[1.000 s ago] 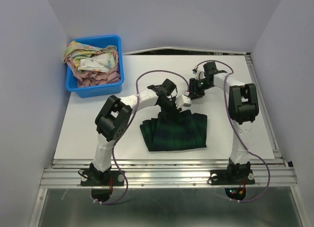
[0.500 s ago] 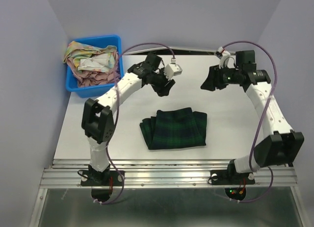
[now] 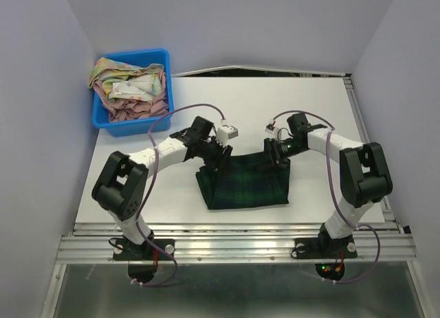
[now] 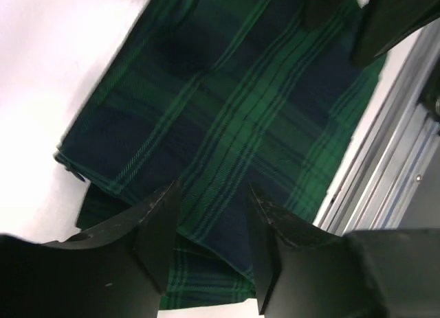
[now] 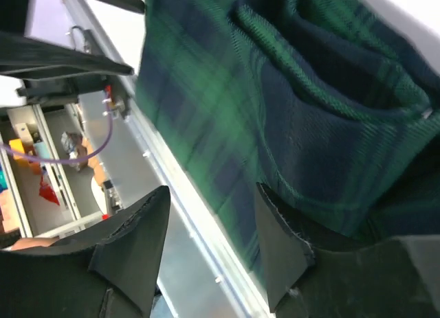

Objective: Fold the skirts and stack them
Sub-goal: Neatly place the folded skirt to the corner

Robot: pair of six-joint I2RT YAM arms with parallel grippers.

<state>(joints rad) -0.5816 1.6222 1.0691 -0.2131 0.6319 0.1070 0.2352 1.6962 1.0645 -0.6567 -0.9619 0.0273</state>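
The dark green-navy plaid skirt (image 3: 244, 183) lies folded into a rough rectangle on the white table, near the front. My left gripper (image 3: 218, 156) hovers at its far left corner, jaws apart. In the left wrist view a fold of the plaid skirt (image 4: 227, 112) runs under the left gripper (image 4: 213, 225). My right gripper (image 3: 276, 155) is at the far right corner, also open. In the right wrist view, the right gripper (image 5: 210, 229) has one fingertip (image 5: 278, 235) above the layered plaid skirt (image 5: 323, 126). The pale floral skirt (image 3: 134, 86) sits crumpled in the bin.
A blue plastic bin (image 3: 130, 130) stands at the table's far left corner. The metal rail (image 3: 234, 230) runs along the near edge, just in front of the plaid skirt. Grey walls close in both sides and the back.
Half a second ago both arms were raised over the far part of the table. Both have since come down to the plaid skirt's far corners. The skirt has not moved.
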